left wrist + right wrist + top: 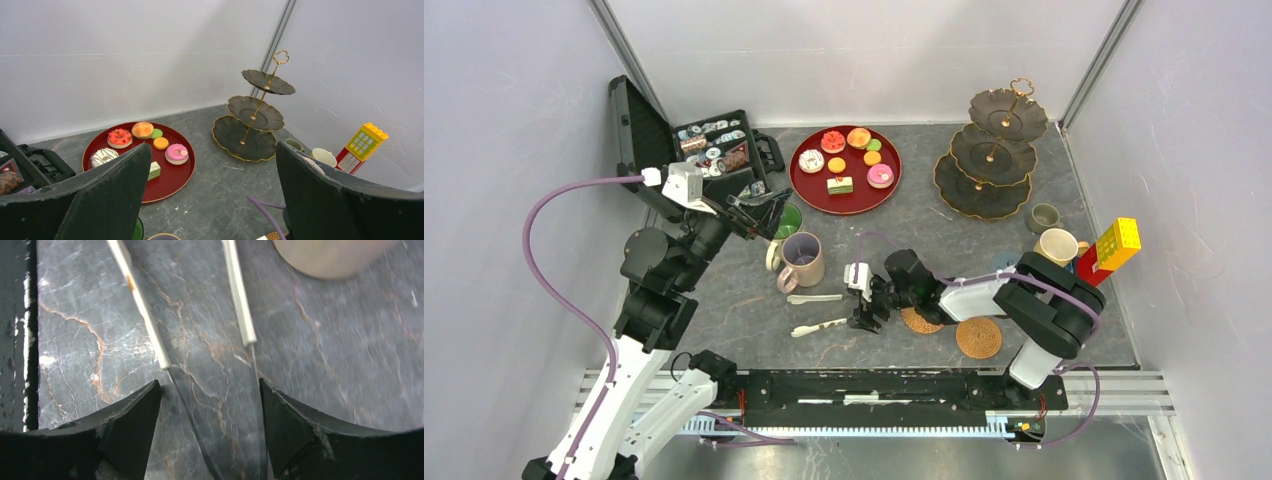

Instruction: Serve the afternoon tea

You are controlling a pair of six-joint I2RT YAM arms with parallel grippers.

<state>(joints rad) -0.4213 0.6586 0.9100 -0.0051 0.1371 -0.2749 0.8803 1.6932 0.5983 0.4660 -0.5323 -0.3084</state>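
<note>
Several toy cakes (845, 165) lie on the round red tray; the left wrist view shows them too (176, 153). The dark three-tier stand (992, 150) is at the back right, its tiers bare. The beige mug (802, 260) and green-lined mug (788, 220) stand mid-left. The yellow mug (1056, 245) and small grey mug (1044, 216) stand at the right. My left gripper (764, 208) is open and empty, raised above the green-lined mug. My right gripper (864, 315) is open and empty, low over the table, its jaws astride the thin ends of two white-handled utensils (142, 305).
The open black case (714, 150) is at the back left. The two utensils (816, 312) lie in front of the beige mug. Two woven coasters (978, 337) lie under the right arm. A red and yellow toy block building (1114, 248) stands by the right wall.
</note>
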